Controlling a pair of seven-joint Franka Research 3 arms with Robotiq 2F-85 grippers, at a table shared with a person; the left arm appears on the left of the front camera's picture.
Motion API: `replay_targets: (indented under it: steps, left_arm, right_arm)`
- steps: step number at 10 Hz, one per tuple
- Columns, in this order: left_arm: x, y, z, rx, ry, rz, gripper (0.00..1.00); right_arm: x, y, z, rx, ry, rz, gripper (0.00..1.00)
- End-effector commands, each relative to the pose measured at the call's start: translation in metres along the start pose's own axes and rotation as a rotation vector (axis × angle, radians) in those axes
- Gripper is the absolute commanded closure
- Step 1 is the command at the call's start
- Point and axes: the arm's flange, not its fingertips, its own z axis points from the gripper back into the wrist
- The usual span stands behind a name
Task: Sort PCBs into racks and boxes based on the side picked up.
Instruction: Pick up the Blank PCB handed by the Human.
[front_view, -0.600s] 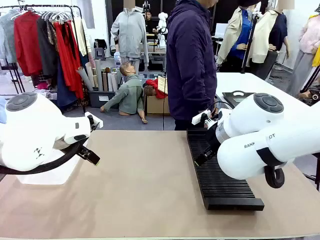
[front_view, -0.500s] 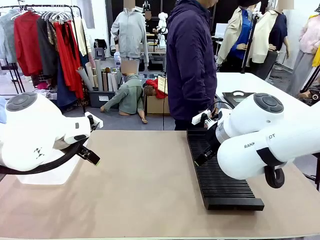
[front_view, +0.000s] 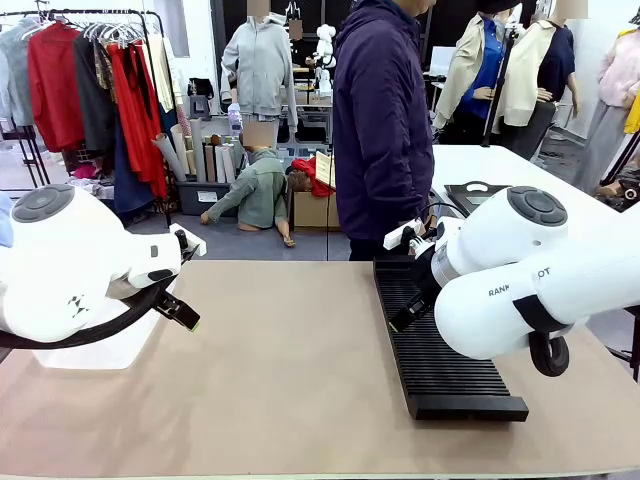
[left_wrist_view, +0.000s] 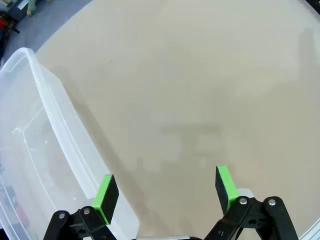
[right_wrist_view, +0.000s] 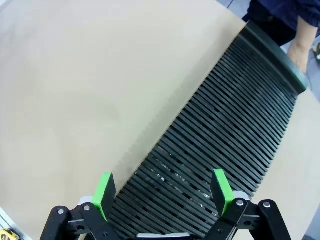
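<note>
Gaping wide, the left gripper (left_wrist_view: 164, 176) holds nothing; its green pads (left_wrist_view: 106, 194) stand far apart above the bare beige tabletop (left_wrist_view: 200, 90). From 7 to 10 o'clock in its wrist view lies the clear, see-through plastic tub with a rounded rim (left_wrist_view: 52, 100), and one pad overlaps that rim in the picture (whether it touches I cannot tell). Nothing can be made out inside the tub.

The right gripper (right_wrist_view: 162, 182) is spread just as wide and equally empty. It hangs over the middle of the long black rectangular rack with fine parallel slots (right_wrist_view: 225, 125), which runs from 6 o'clock away toward 1 o'clock. The rack's slots look unfilled. At its far end, around 1 o'clock, a person's forearm (right_wrist_view: 300, 47) hangs beside the table edge.

In the front view, the white left arm (front_view: 70, 265) bends in from 9 o'clock, low over the tub (front_view: 100, 352). The white right arm (front_view: 520, 280) comes from 3 o'clock, elbow high, its wrist angled down over the rack (front_view: 440, 375). The person in a dark jacket (front_view: 380, 130) stands at 12 o'clock, just behind the rack's far end. Tub and rack lie well apart, with open table between.
</note>
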Motion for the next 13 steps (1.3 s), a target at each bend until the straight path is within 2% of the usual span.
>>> replay_targets:
  steps: [1,6,10,12,13]
  left_arm:
    - [0.0,0.0,0.0,0.0,0.0,0.0,0.0]
    - [0.0,0.0,0.0,0.0,0.0,0.0,0.0]
    - [0.012,0.013,0.0,-0.002,0.011,0.026,0.0]
    - [0.023,0.03,0.007,-0.045,0.038,0.095,0.0]
    - [0.037,0.042,0.014,-0.112,0.037,0.134,0.0]
  right_arm:
    - [0.0,0.0,0.0,0.0,0.0,0.0,0.0]
    - [0.0,0.0,0.0,0.0,0.0,0.0,0.0]
    - [0.011,-0.016,0.013,-0.024,-0.035,-0.048,0.0]
    - [0.025,-0.031,0.022,0.023,-0.015,-0.09,0.0]
    - [0.035,-0.044,0.029,0.071,0.003,-0.138,0.0]
